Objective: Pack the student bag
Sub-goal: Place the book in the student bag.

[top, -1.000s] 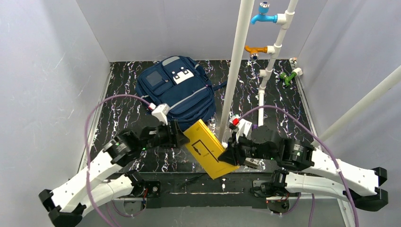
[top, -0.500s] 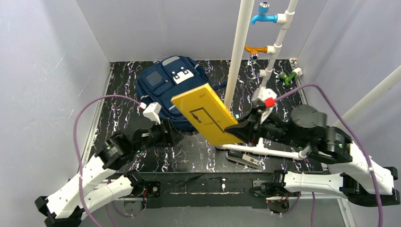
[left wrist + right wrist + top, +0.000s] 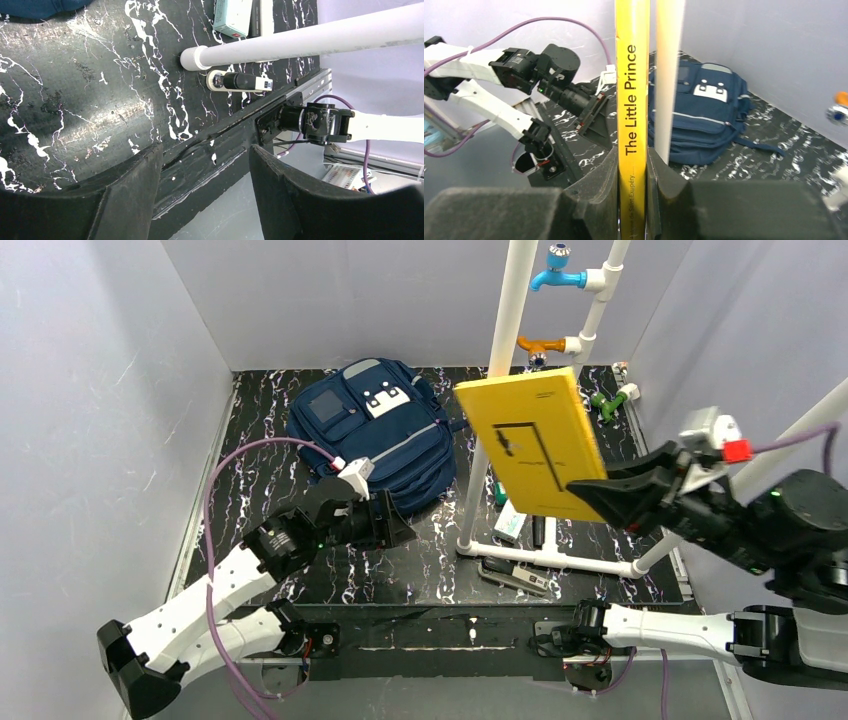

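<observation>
The student bag (image 3: 372, 432), a navy backpack with grey stripes and a white patch, lies at the back left of the black marbled table; it also shows in the right wrist view (image 3: 704, 120). My right gripper (image 3: 612, 495) is shut on a yellow book (image 3: 530, 440), "The Little Prince", and holds it high above the table's right side; its spine (image 3: 633, 120) stands between the pads. My left gripper (image 3: 392, 525) is open and empty, low over the table just in front of the bag; in the left wrist view (image 3: 205, 190) its jaws stand wide apart.
A white pipe frame (image 3: 495, 400) with blue, orange and green taps stands right of the bag. Its base pipe (image 3: 560, 558) lies on the table. A teal box (image 3: 508, 522), a dark bar (image 3: 538, 530) and a small device (image 3: 515, 576) lie by the pipes.
My right arm lifted the yellow book up and to the right, from low at the front to high beside the pipe. My left gripper let it go and shifted slightly right.
</observation>
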